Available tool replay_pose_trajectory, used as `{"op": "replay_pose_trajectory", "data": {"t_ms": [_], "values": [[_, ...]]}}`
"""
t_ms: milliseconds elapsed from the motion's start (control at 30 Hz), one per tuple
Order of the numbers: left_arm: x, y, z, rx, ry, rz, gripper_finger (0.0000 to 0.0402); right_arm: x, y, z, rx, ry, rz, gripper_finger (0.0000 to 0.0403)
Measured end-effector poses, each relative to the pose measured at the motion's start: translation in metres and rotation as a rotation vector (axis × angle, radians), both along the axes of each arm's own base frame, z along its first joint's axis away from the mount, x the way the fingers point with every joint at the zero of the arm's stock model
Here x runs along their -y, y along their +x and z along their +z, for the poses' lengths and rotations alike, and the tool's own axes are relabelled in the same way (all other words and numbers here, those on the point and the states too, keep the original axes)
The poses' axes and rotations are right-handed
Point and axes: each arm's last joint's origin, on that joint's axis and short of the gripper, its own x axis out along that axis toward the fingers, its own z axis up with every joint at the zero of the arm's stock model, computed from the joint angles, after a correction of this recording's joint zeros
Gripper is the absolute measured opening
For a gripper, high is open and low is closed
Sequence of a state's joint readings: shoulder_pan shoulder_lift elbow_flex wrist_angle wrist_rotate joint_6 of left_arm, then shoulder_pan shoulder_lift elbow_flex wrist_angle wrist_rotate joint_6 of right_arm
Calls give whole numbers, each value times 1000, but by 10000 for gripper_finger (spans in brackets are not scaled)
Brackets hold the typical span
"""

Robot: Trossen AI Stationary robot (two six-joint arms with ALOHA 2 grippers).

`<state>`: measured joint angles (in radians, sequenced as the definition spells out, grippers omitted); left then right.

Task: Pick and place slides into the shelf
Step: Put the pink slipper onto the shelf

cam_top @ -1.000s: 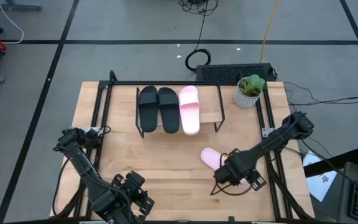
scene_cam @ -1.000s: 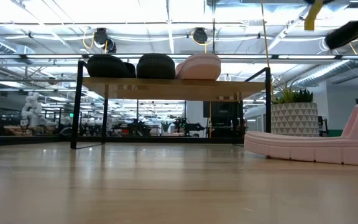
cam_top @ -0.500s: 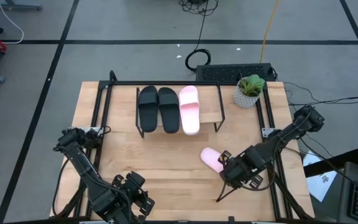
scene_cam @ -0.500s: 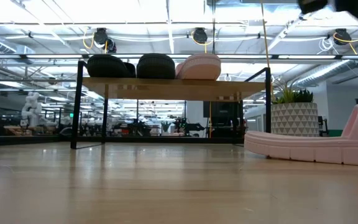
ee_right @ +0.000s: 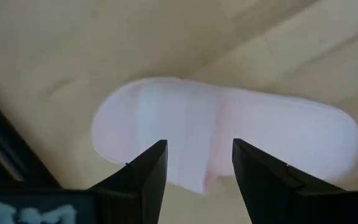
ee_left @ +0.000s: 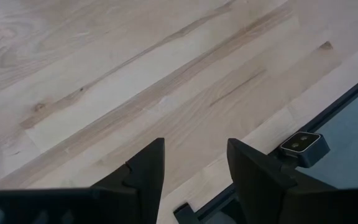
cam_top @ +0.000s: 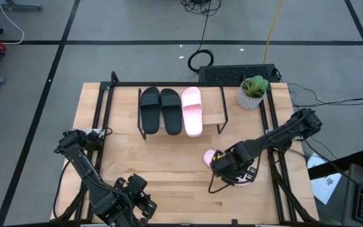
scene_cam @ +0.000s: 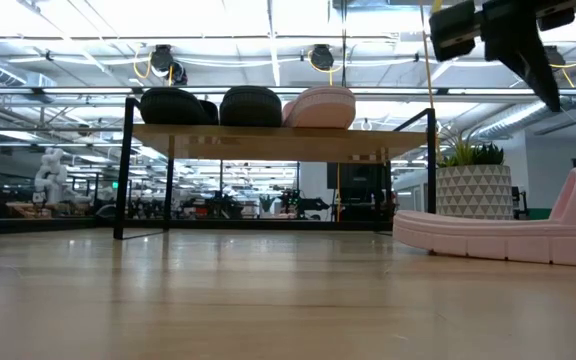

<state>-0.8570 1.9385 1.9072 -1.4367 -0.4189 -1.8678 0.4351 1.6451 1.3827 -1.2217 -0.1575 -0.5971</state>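
The right gripper (cam_top: 222, 165) hung above the loose pink slide (ee_right: 229, 134) on the table (cam_top: 169, 164), its fingers (ee_right: 143, 177) parted and holding nothing. This slide lay in front of the shelf (cam_top: 213, 116). On the shelf stood two black slides (cam_top: 160, 110) and one pink slide (cam_top: 193, 111). The left gripper (ee_left: 194, 180) waited at the near left corner, also parted and empty.

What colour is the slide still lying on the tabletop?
Pale pink slide sandal; the right wrist view shows it best.
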Motion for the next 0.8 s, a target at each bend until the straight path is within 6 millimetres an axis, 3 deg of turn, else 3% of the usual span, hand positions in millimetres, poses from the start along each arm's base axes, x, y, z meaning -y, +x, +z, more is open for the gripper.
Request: {"op": "replay_pose_trajectory", "data": {"t_ms": [167, 533, 800], "values": [[0, 0, 0, -1, 0, 0, 172, 2, 1, -7, -20, 24, 37, 171], [0, 0, 0, -3, 2, -6, 172, 14, -11, -41, -114, -5, 35, 171], [0, 0, 0, -3, 2, -5, 172, 16, -12, -35, -64, -90, -27, 171]]}}
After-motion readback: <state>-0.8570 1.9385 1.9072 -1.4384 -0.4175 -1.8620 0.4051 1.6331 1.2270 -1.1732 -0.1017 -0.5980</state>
